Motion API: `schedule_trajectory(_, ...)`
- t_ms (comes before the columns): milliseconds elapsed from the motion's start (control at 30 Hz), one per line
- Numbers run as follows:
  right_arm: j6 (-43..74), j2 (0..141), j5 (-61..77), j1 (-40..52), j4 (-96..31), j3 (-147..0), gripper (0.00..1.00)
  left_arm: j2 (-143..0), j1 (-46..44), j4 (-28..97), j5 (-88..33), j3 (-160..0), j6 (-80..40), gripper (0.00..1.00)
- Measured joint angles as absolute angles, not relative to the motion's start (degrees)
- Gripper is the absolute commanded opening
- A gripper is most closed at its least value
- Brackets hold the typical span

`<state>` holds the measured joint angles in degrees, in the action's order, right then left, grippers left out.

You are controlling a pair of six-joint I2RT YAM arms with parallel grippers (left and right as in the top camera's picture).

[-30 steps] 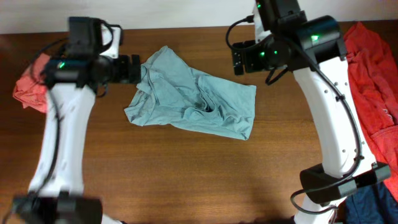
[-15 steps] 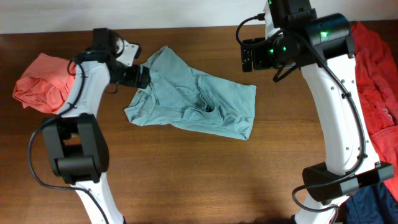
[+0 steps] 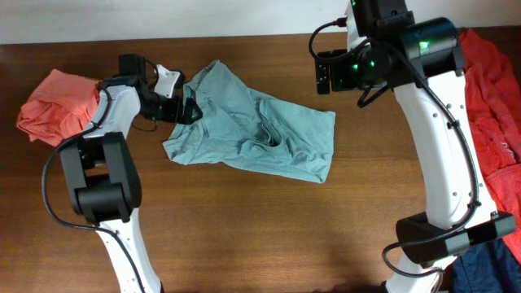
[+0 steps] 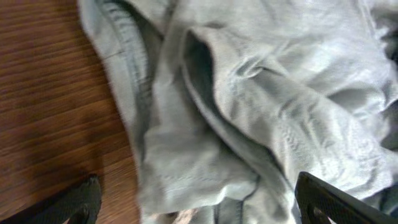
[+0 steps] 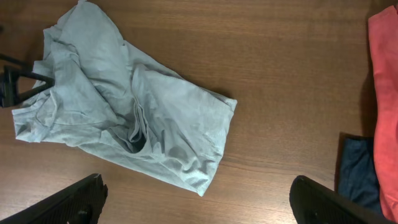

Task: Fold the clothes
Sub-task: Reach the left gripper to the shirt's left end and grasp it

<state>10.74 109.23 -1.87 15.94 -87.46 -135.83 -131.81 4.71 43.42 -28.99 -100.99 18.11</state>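
We see the crumpled T-shirt (image 3: 252,130) lying mid-table (image 3: 244,236), toward the far edge. Our left gripper (image 3: 189,110) sits at the shirt's left edge, fingers (image 4: 81,202) spread wide around the folds, clasping nothing. Our right gripper (image 5: 199,208) hangs high above, spread and empty too. A pink garment (image 3: 53,102) lies far left, a red garment (image 3: 488,106) and a navy garment (image 5: 354,174) far right

Pale blue-green T-shirt (image 3: 293,134) — salmon-pink garment (image 3: 53,102) — brown wood-grain table (image 3: 244,232).
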Motion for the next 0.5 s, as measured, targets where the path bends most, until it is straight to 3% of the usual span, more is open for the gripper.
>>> schedule_trajectory(333, 10.72, 109.23, -1.87, 15.94, -88.92, -135.79, 0.99, -133.36, 4.54, 43.46, -31.46, -102.5, 18.5, 0.99)
schedule_trajectory(467, 10.72, 109.23, -1.89, 15.94, -88.92, -135.79, 0.99, -133.62, 3.07, 43.53, -31.79, -102.76, 18.59, 0.89)
schedule_trajectory(500, 10.72, 109.23, -1.89, 15.94, -88.92, -135.79, 0.99, -133.67, 2.37, 43.57, -31.83, -102.78, 18.7, 0.82)
